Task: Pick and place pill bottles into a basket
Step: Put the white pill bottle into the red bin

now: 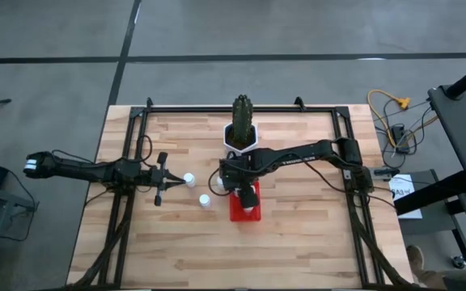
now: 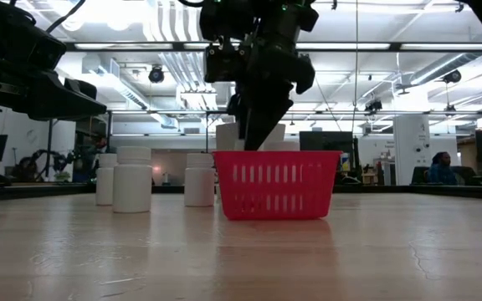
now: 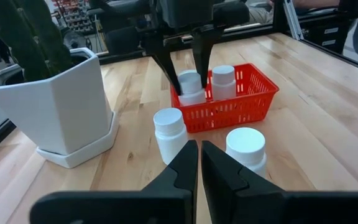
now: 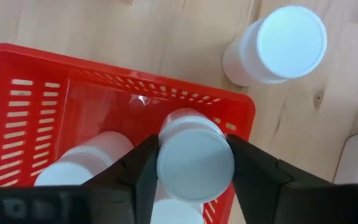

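Right claw (image 4: 194, 165) gripping pill bottle (image 4: 196, 163) upright over red basket (image 4: 36, 106), inside its end nearest cactus pot (image 3: 58, 106); another bottle (image 3: 223, 81) stands in basket. Left claw (image 3: 199, 163) closed, empty, low over worktop (image 1: 298, 234) beside two loose bottles (image 3: 170, 133), third near pot

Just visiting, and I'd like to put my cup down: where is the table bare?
The wooden table is bare along its near edge and right of the red plastic basket. It is crowded mid-table, around the white cactus pot, the loose white pill bottles and the right gripper.
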{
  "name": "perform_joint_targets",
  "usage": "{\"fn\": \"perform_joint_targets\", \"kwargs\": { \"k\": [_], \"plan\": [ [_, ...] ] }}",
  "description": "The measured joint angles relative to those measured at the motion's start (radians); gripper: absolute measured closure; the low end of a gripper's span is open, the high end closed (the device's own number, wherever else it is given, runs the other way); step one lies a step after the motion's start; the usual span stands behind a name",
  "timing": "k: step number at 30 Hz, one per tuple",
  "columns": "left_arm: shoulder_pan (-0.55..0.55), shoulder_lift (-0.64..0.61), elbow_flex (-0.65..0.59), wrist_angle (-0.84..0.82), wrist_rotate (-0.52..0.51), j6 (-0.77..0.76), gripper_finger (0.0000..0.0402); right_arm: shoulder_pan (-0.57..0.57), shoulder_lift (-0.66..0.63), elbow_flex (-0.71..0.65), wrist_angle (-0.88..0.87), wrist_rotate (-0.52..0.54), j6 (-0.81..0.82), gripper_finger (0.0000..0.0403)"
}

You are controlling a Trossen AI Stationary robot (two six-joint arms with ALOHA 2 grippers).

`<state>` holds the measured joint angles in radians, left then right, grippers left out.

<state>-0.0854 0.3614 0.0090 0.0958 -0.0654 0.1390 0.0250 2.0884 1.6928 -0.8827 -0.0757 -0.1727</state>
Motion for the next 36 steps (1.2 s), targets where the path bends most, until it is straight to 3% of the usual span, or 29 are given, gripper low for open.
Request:
{"fn": "perform_joint_targets", "kwargs": {
  "k": [5, 19, 36],
  "plan": [
    [0.000, 0.000, 0.000, 0.000, 0.000, -0.001, 0.0398, 0.000, 0.000, -0.002, 0.002, 0.000, 0.016, 0.0213],
    [0.000, -0.001, 0.000, 0.000, 0.000, -0.002, 0.0398, 0.001, 0.000, 0.014, -0.004, 0.000, 0.008, 0.0235],
    [0.000, 0.000, 0.000, 0.000, 0.000, -0.002, 0.0398, 0.001, -0.002, 0.020, -0.007, -0.003, -0.004, 0.0218]
  ]
}}
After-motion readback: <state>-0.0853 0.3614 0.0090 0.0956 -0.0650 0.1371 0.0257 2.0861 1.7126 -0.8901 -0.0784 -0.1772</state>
